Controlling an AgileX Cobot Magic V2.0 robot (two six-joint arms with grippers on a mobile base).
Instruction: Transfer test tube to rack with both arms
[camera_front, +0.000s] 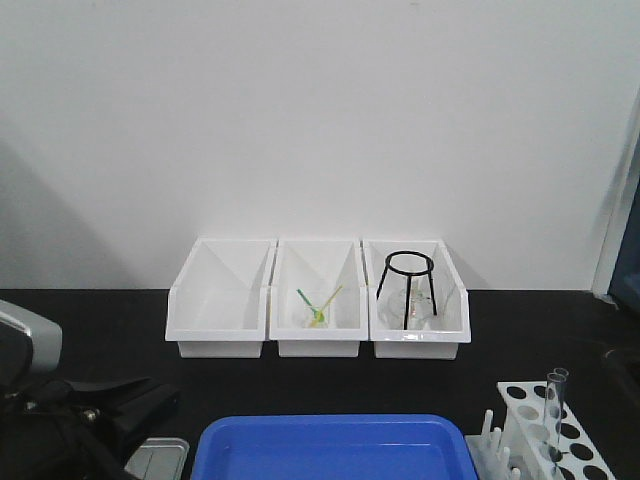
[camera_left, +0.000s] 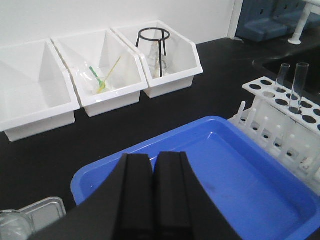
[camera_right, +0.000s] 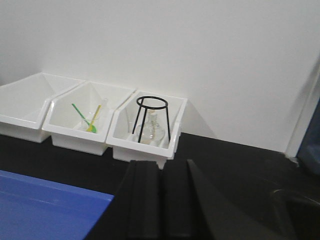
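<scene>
white storage bins (camera_front: 218, 300): three
blue tray (camera_front: 330, 450): one
test tube rack (camera_left: 280, 115): one
test tubes (camera_left: 301, 85): two
black wire tripod stand (camera_front: 409, 285): one

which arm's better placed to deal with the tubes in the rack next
Probably the left. Its wrist view shows the rack with two test tubes close beyond its shut end effector. The right end effector, also shut, faces the bins; no rack there.

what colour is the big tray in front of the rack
Blue; the tray shows best in the left wrist view, beside the white rack.
</scene>
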